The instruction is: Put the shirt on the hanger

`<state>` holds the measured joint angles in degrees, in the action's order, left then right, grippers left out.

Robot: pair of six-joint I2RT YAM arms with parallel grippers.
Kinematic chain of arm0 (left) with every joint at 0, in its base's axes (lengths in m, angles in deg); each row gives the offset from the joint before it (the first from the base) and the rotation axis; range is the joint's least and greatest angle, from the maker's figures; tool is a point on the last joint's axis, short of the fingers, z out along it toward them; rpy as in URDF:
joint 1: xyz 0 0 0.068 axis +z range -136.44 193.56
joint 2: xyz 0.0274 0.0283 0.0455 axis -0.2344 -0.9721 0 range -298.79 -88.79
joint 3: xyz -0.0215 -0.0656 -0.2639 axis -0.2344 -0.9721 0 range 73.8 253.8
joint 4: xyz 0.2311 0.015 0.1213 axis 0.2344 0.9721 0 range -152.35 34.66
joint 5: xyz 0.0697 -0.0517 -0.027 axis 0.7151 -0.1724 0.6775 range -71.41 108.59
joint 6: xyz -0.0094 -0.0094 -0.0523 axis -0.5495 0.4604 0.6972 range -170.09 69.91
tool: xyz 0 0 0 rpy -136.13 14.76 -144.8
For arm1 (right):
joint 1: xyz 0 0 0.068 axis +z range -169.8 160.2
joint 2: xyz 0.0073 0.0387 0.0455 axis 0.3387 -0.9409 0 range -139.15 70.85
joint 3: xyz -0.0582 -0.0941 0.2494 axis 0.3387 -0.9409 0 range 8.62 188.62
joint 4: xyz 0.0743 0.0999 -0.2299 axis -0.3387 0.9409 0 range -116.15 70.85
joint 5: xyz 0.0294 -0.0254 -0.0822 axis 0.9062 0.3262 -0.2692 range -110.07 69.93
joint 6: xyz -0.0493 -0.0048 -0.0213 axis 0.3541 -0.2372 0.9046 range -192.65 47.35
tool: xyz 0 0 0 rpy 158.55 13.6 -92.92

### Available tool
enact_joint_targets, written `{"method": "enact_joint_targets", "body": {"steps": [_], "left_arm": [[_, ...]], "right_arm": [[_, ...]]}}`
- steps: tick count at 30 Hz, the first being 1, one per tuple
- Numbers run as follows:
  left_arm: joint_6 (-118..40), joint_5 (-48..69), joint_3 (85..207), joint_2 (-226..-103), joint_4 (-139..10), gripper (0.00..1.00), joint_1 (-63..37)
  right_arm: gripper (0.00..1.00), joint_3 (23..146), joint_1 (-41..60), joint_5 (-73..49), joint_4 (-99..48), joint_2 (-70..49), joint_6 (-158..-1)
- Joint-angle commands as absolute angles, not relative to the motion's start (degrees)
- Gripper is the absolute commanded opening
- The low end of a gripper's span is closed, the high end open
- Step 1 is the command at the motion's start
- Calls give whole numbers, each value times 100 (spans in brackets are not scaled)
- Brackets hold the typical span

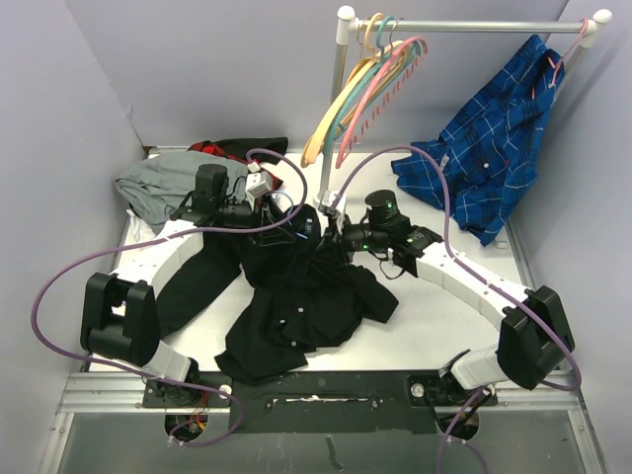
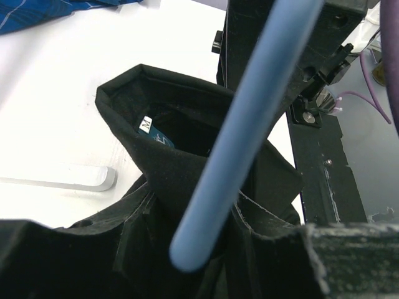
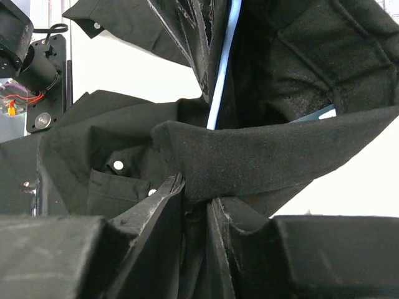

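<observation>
The black shirt (image 1: pixel 296 296) lies crumpled on the middle of the table, its collar lifted between the two grippers. My left gripper (image 1: pixel 283 219) is shut on the collar fabric; the light-blue hanger's bar runs up in front of the fingers (image 2: pixel 199 249). The hanger's bar reaches into the open collar (image 2: pixel 156 149), where a size label shows. My right gripper (image 1: pixel 332 235) is shut on the collar fabric (image 3: pixel 262 156), pinched between its fingers (image 3: pixel 198 205). A thin strip of the hanger (image 3: pixel 221 75) shows inside the shirt in the right wrist view. Pale buttons (image 3: pixel 118 165) show on the shirt front.
A clothes rail (image 1: pixel 464 27) on a pole (image 1: pixel 334 118) stands at the back, carrying pink, teal and yellow hangers (image 1: pixel 370 79) and a blue plaid shirt (image 1: pixel 494 158). A grey garment (image 1: pixel 163 188) and a red-and-black garment (image 1: pixel 242 148) lie at the back left. The rack's foot (image 2: pixel 75 180) lies beside the collar.
</observation>
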<state>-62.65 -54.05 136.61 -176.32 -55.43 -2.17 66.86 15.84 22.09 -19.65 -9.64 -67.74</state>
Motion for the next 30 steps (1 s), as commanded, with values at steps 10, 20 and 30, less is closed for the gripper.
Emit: {"method": "enact_joint_targets", "body": {"steps": [10,20,30], "left_arm": [[-6313,-5629,13875,-17370,-5547,0,-277],[-6491,-5649,13891,-17343,-5333,0,-273],[-8892,-5312,14733,-17510,-2437,86,-286]], "right_arm": [[33,6644,1659,1760,-2548,-1243,-6554],[0,6374,1618,1843,-2712,-1115,-6514],[0,5832,1615,1868,-1754,173,-6620]]}}
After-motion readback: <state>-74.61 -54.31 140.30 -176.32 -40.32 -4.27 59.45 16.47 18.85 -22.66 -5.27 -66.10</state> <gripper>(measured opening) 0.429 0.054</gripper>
